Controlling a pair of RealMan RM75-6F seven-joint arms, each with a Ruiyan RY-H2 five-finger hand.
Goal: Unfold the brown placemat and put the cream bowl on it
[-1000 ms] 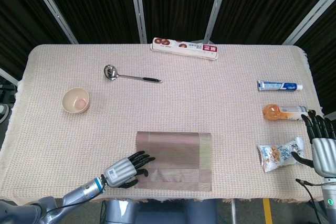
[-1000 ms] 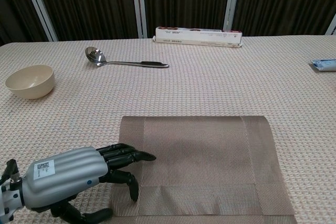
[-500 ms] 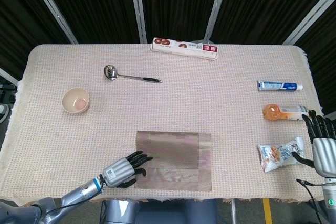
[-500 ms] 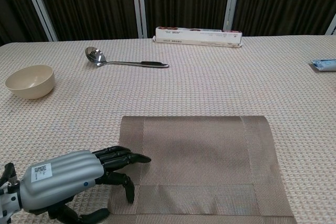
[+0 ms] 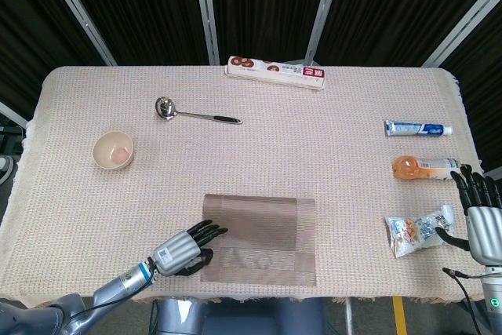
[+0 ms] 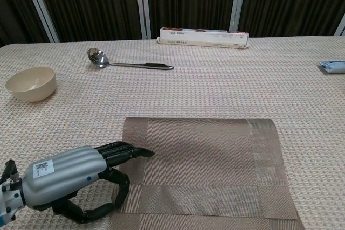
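Brown placemat [image 5: 260, 238] flat at six o'clock on the tabletop [image 5: 314, 154], a crease across its near part. Left hand [image 5: 182, 247] at the mat's eight o'clock corner, fingers [image 6: 125, 152] stretched over the edge, thumb curled below, pinching the corner. Cream bowl [image 5: 114, 150] at nine o'clock, well apart. Right hand [image 5: 480, 213] at four o'clock, fingers spread, holding nothing, beside a snack packet [image 5: 420, 231].

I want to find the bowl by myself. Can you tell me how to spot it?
Look at the table with its woven beige cloth, then go to its left side. Near the left edge, below the shiny metal ladle, sits the cream bowl all alone. It is the only round, open, pale dish there; everything else is flat, long or wrapped.
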